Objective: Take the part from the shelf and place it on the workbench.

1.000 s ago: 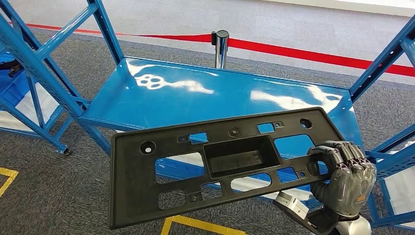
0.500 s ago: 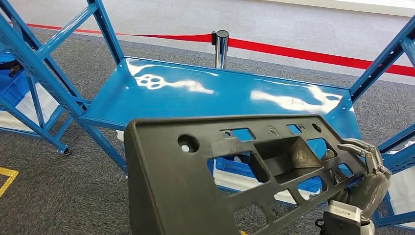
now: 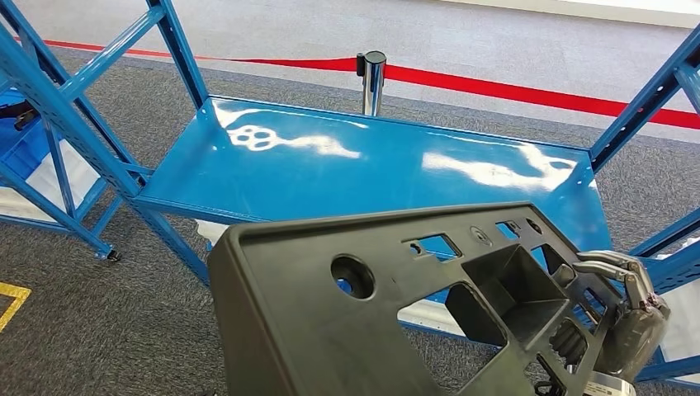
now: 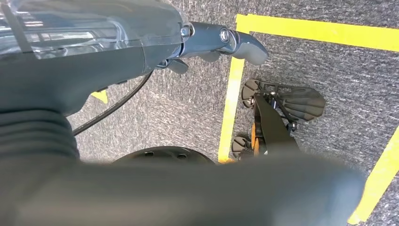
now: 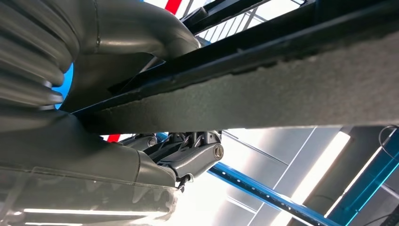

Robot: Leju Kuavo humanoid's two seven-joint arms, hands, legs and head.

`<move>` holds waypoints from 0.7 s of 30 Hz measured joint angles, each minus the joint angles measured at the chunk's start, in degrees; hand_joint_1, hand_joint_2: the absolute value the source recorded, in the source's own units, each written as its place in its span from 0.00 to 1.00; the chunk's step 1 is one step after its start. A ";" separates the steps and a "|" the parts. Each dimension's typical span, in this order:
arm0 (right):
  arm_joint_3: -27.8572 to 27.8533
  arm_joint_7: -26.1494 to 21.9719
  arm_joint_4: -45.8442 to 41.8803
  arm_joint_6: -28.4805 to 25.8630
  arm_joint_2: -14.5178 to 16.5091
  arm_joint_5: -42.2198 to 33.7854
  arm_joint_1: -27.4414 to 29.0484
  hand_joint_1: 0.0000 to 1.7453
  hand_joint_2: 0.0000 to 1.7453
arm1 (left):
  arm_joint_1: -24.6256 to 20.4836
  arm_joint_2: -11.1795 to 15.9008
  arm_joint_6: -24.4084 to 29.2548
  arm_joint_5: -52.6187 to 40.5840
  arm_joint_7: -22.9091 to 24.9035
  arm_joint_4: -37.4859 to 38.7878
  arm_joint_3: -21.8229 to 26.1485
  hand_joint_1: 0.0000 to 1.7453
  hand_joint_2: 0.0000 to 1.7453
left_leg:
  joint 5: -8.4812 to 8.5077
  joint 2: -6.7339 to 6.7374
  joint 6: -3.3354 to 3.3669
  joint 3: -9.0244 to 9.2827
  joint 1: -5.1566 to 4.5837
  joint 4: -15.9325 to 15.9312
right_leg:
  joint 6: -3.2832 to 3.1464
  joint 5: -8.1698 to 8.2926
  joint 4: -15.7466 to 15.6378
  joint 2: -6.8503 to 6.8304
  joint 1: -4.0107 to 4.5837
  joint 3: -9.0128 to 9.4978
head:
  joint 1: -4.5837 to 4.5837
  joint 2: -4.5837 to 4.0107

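Head view: the robot's right hand (image 3: pixel 629 318) grips one end of a long black plastic part (image 3: pixel 388 313), fingers (image 3: pixel 607 268) curled over the rim. From the hand, the part stretches to the left and toward the camera, tilted, its other end unsupported and close under the camera. It hangs clear of the blue shelf (image 3: pixel 330 165), which lies beyond the hand, not touching the part.

Right wrist view: the part's edge (image 5: pixel 263 89) sits clamped between thumb and fingers.

Left wrist view: the left hand (image 4: pixel 207 44) hangs over grey carpet with yellow tape lines (image 4: pixel 230 103); it is wide open.

Judged from this, the part is off the shelf and the carrying step is in hand. The next move likely calls for turning toward the workbench while holding the part steady, since a one-ended grip could let it swing or slip.
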 joint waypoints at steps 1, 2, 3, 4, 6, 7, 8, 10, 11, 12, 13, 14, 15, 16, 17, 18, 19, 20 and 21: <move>0.00 -0.02 -0.01 0.02 0.00 0.00 0.04 0.63 1.00 | 0.00 0.00 -0.08 -0.09 -0.08 0.00 0.07 0.00 1.00 | 0.00 0.00 0.00 0.00 0.00 0.00 | 0.00 0.00 0.00 0.00 0.00 0.00 | 0.00 0.00; -0.01 -0.04 -0.01 0.03 0.00 0.00 0.06 0.63 1.00 | 0.00 0.00 -0.21 -0.30 -0.22 0.00 0.09 0.00 1.00 | 0.00 0.00 0.00 0.00 0.00 0.00 | 0.00 0.00 0.00 0.00 0.00 0.00 | 0.00 0.00; -0.02 -0.05 -0.01 0.03 -0.01 0.00 0.07 0.63 1.00 | 0.00 0.00 -0.35 -0.55 -0.38 0.00 0.09 0.00 1.00 | 0.00 0.00 0.00 0.00 0.00 0.00 | 0.00 0.00 0.00 0.00 0.00 0.00 | 0.00 0.00; -0.03 -0.08 -0.01 0.03 -0.01 0.00 0.07 0.63 1.00 | 0.00 0.00 -0.48 -0.86 -0.56 0.00 0.09 0.00 1.00 | 0.00 0.00 0.00 0.00 0.00 0.00 | 0.00 0.00 0.00 0.00 0.00 0.00 | 0.00 0.00; -0.04 -0.13 -0.01 0.04 -0.02 -0.03 0.08 0.63 1.00 | 0.01 0.00 -0.59 -1.58 -0.90 0.00 0.07 0.00 1.00 | 0.00 0.00 0.00 0.00 0.00 0.00 | 0.00 0.00 0.00 0.00 0.00 0.00 | -0.01 0.00; -0.05 -0.17 -0.01 0.04 -0.02 -0.04 0.09 0.63 1.00 | 0.01 0.00 -0.61 -1.85 -1.06 0.00 0.04 0.00 1.00 | 0.00 0.00 0.00 0.00 0.00 0.00 | 0.00 0.00 0.00 0.00 0.00 0.00 | -0.01 0.00; -0.05 -0.22 -0.01 0.06 -0.02 -0.06 0.09 0.63 1.00 | 0.01 0.01 -0.74 -1.90 -1.30 0.00 0.03 0.00 1.00 | 0.00 0.00 0.00 0.00 0.00 0.00 | 0.00 0.00 0.00 0.00 0.00 0.00 | -0.01 0.00; -0.07 -0.39 -0.01 0.11 -0.02 -0.07 0.09 0.63 1.00 | 0.02 0.02 -1.08 -1.49 -1.79 0.00 0.02 0.00 1.00 | 0.00 0.00 0.00 0.00 0.00 0.00 | 0.00 0.00 0.00 0.00 0.00 0.00 | -0.01 0.00; -0.07 -0.49 -0.01 0.13 -0.02 -0.07 0.10 0.63 1.00 | 0.02 0.02 -1.22 -1.14 -1.93 0.00 0.04 0.00 1.00 | 0.00 0.00 0.00 0.00 0.00 0.00 | 0.00 0.00 0.00 0.00 0.00 0.00 | 0.00 0.00; -0.06 -0.60 -0.01 0.14 -0.02 -0.07 0.10 0.63 1.00 | 0.01 0.02 -1.16 -0.83 -1.82 0.00 0.07 0.00 1.00 | 0.00 0.00 0.00 0.00 0.00 0.00 | 0.00 0.00 0.00 0.00 0.00 0.00 | 0.00 0.00; -0.05 -0.67 -0.01 0.14 -0.02 -0.05 0.10 0.63 1.00 | 0.01 0.02 -0.92 -0.59 -1.50 0.00 0.10 0.00 1.00 | 0.00 0.00 0.00 0.00 0.00 0.00 | 0.00 0.00 0.00 0.00 0.00 0.00 | -0.01 0.00; -0.05 -0.72 -0.01 0.14 -0.02 -0.03 0.11 0.63 1.00 | 0.01 0.02 -0.51 -0.39 -1.05 0.00 0.16 0.00 1.00 | 0.00 0.00 0.00 0.00 0.00 0.00 | 0.00 0.00 0.00 0.00 0.00 0.00 | -0.01 0.00; -0.04 -0.74 -0.01 0.14 -0.02 0.00 0.11 0.63 1.00 | 0.01 0.02 -0.03 -0.29 -0.57 0.00 0.23 0.00 1.00 | 0.00 0.00 0.00 0.00 0.00 0.00 | 0.00 0.00 0.00 0.00 0.00 0.00 | -0.01 0.00; -0.04 -0.74 -0.01 0.14 -0.02 0.04 0.11 0.63 1.00 | 0.01 0.02 0.39 -0.24 -0.22 0.00 0.32 0.00 1.00 | 0.00 0.00 0.00 0.00 0.00 0.00 | 0.00 0.00 0.00 0.00 0.00 0.00 | -0.01 0.00; -0.04 -0.74 -0.01 0.14 -0.02 0.08 0.11 0.63 1.00 | 0.01 0.02 0.72 -0.28 -0.02 0.00 0.44 0.00 1.00 | 0.00 0.00 0.00 0.00 0.00 0.00 | 0.00 0.00 0.00 0.00 0.00 0.00 | 0.00 0.00; -0.04 -0.74 -0.02 0.13 -0.02 0.10 0.11 0.63 1.00 | 0.01 0.02 0.92 -0.42 0.05 0.00 0.53 0.00 1.00 | 0.00 0.00 0.00 0.00 0.00 0.00 | 0.00 0.00 0.00 0.00 0.00 0.00 | -0.01 0.00; -0.04 -0.73 -0.02 0.13 -0.02 0.11 0.11 0.63 1.00 | 0.01 0.02 1.05 -0.56 0.05 0.00 0.60 0.00 1.00 | 0.00 0.00 0.00 0.00 0.00 0.00 | 0.00 0.00 0.00 0.00 0.00 0.00 | -0.01 0.00; -0.05 -0.73 -0.03 0.12 -0.02 0.11 0.12 0.63 1.00 | 0.01 0.02 1.16 -0.69 0.05 0.00 0.64 0.00 1.00 | 0.00 0.00 0.00 0.00 0.00 0.00 | 0.00 0.00 0.00 0.00 0.00 0.00 | -0.01 0.00; -0.05 -0.72 -0.05 0.12 -0.02 0.11 0.12 0.63 1.00 | 0.00 0.02 1.23 -0.74 0.09 0.00 0.68 0.00 1.00 | 0.00 0.00 0.00 0.00 0.00 0.00 | 0.00 0.00 0.00 0.00 0.00 0.00 | 0.00 0.00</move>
